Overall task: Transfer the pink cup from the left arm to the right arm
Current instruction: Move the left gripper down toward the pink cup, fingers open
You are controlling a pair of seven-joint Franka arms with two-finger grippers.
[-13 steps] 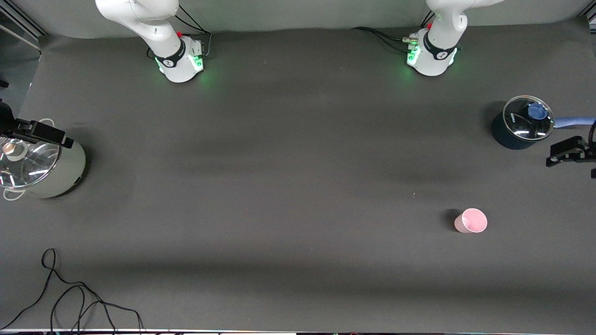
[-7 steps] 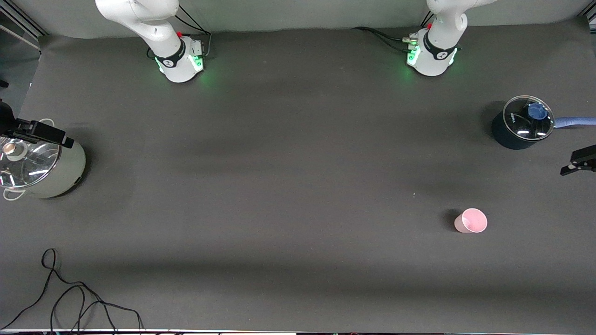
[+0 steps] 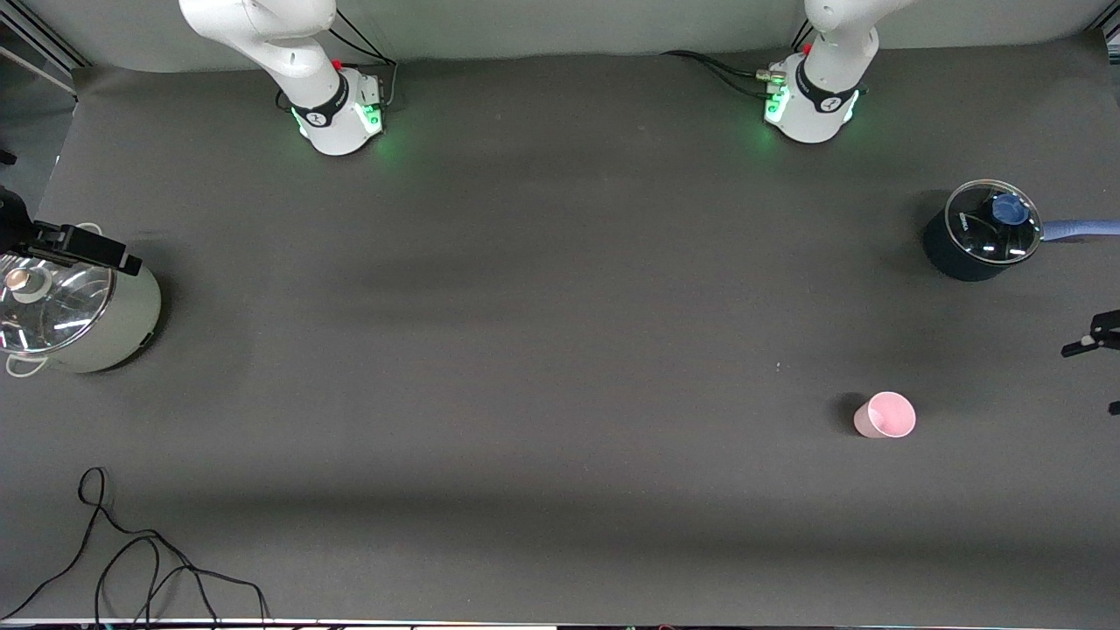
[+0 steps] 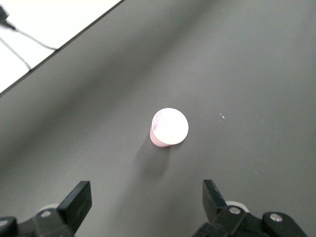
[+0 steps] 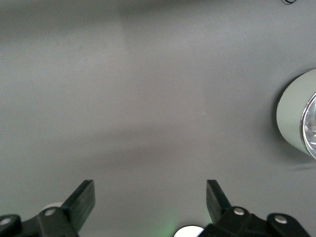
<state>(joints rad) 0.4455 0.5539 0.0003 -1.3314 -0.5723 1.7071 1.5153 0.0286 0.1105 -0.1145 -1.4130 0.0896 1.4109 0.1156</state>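
While the pink cup [image 3: 885, 415] stands upright and untouched on the dark table mat [image 3: 560, 350], mouth up, nothing of the handover is yet begun, as I judge it. The left gripper [image 4: 144, 202] hangs in the air over the mat at the left arm's end of the table, its 2 fingers spread wide with nothing between them; in the left wrist view the cup lies ahead of the fingertips, well apart from them and roughly in line with the gap between them. The right gripper [image 5: 150, 200] is likewise spread and empty, held over the mat beside the pale green pot [image 3: 79, 315] at the right arm's end, well apart from the cup, and that arm waits. A dark blue pot [image 3: 980, 232] with a glass lid sits near the left gripper too, clear of the cup. By its look the cup is thin plastic, so likely very light, smooth and a little slippery, and easy to tip or squash; I would take it across the wall around mid-height with a gentle squeeze, leaving the rim end free for the right gripper to take in its turn.
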